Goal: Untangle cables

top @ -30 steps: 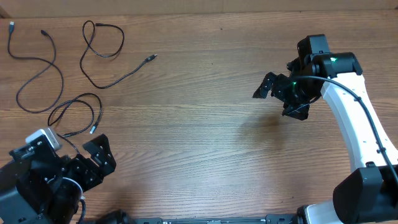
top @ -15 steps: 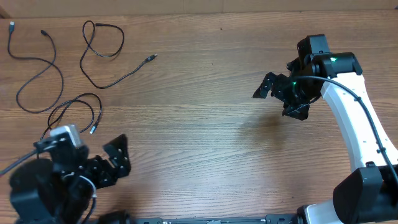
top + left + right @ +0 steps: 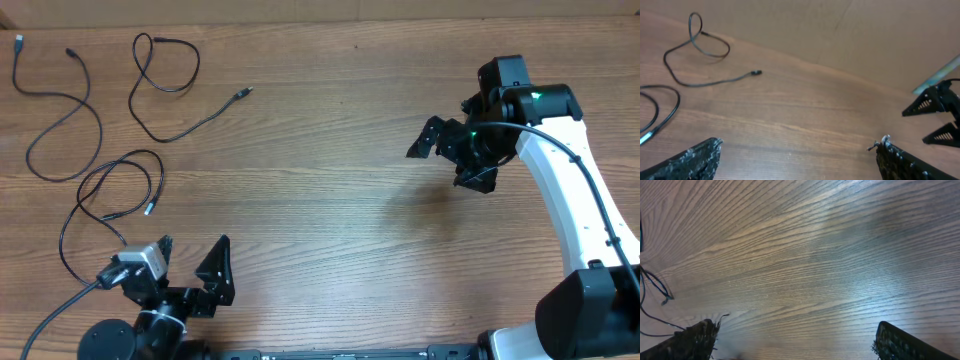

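Three thin black cables lie apart at the table's far left. One cable (image 3: 62, 115) snakes along the left edge. A second cable (image 3: 165, 90) forms a loop and ends in a plug (image 3: 242, 93); it also shows in the left wrist view (image 3: 695, 50). A third cable (image 3: 118, 185) makes loops nearer the front, with part of it in the left wrist view (image 3: 662, 112). My left gripper (image 3: 192, 257) is open and empty near the front edge, right of the third cable. My right gripper (image 3: 447, 160) is open and empty, far to the right.
The wooden table (image 3: 320, 220) runs between the two arms. The white right arm (image 3: 565, 170) stretches along the right side. The right gripper shows at the right of the left wrist view (image 3: 935, 115). Cable ends show at the left edge of the right wrist view (image 3: 652, 287).
My left gripper has moved right and down, turning away from the third cable. The cables and the right arm have not moved.
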`<state>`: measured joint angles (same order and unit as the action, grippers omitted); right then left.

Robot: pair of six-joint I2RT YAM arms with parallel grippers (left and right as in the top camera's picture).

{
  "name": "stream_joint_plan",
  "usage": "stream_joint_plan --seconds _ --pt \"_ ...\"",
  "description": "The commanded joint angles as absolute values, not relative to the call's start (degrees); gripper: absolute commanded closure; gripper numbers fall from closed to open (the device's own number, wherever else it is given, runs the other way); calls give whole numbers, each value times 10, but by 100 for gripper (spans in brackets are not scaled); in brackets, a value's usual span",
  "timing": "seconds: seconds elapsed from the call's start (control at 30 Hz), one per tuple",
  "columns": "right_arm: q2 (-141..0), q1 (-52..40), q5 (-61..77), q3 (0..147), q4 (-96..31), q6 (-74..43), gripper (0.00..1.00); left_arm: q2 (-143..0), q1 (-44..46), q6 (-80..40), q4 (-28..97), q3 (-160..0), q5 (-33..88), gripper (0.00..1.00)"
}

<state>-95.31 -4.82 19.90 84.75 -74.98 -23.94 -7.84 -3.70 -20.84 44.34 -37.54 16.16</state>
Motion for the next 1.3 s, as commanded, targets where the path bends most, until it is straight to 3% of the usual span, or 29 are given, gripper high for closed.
stream_joint_plan --seconds 0.0,0.33,0.6,1.0,1.27 --pt "-943 -48 194 848 -748 -237 0 -47 -28 -212 410 -322 143 0" --pt "-943 -48 194 848 -748 -237 0 -2 -18 -198 291 -197 120 0" --pt "-943 -48 194 848 -748 -237 0 -2 6 -178 255 -138 20 0" --pt "-943 -48 194 848 -748 -237 0 -2 7 -177 33 -2 23 1" --pt "-943 -48 194 848 -748 -237 0 -2 9 -78 43 -3 32 1"
